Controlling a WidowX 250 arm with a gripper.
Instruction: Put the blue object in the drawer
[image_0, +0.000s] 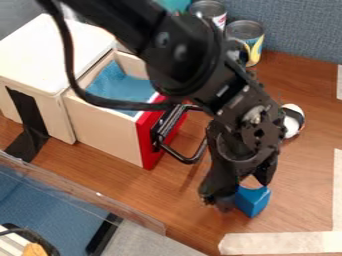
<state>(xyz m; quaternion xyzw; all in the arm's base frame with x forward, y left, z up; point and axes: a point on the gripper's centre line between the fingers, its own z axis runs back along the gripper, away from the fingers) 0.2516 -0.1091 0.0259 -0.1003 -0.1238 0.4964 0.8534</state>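
Drawer (103, 130): pale wood side, red front, black handle (167, 131), blue lining (123, 89). Cabinet (50, 55), left: cream, black strip (28, 112). Block (254, 202), near right: solid blue. Gripper (246, 191): black. Table (300, 170): brown, wood-grained. Tape (277, 243), near right: off-white. Far partition (300, 30): speckled grey-blue.

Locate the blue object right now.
In the camera view, the blue object is at the lower right, at the lower end of the gripper, between the open red-fronted drawer and the pale tape near the bottom edge.
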